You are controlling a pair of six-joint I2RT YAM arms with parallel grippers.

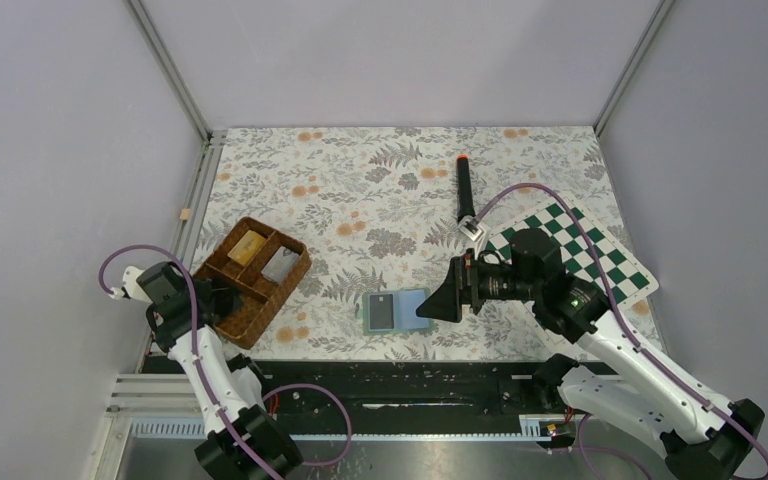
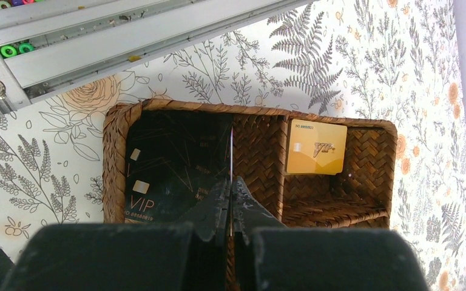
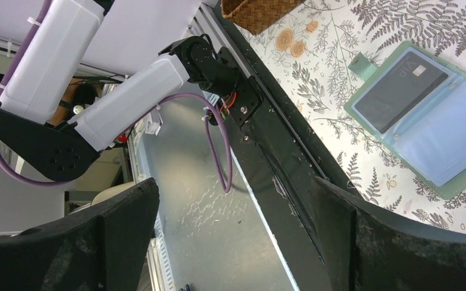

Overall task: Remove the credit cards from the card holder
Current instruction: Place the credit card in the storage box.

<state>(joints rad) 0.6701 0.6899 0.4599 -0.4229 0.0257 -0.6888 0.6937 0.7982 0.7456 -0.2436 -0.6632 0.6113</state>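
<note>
The card holder [image 1: 396, 311] lies open on the floral cloth, and a dark grey credit card [image 1: 383, 311] sits in its left panel. The right wrist view shows the holder [image 3: 443, 130] with that card [image 3: 400, 91] at the upper right. My right gripper [image 1: 432, 304] hovers open by the holder's right edge, nothing between its wide fingers [image 3: 109, 242]. My left gripper [image 2: 231, 185] is shut on a thin card [image 2: 232, 151] seen edge-on, above the wicker tray [image 2: 116, 157]. A dark VIP card [image 2: 164, 163] lies in the tray compartment below it. From above, the left gripper [image 1: 226, 300] is over the tray's near side.
The brown divided wicker tray [image 1: 243, 330] also holds a gold card [image 2: 315, 147]. A chessboard [image 1: 600, 250] lies at the right, under the right arm. A black marker with a red tip [image 1: 465, 190] lies behind it. The metal rail [image 2: 97, 48] runs along the table's near edge.
</note>
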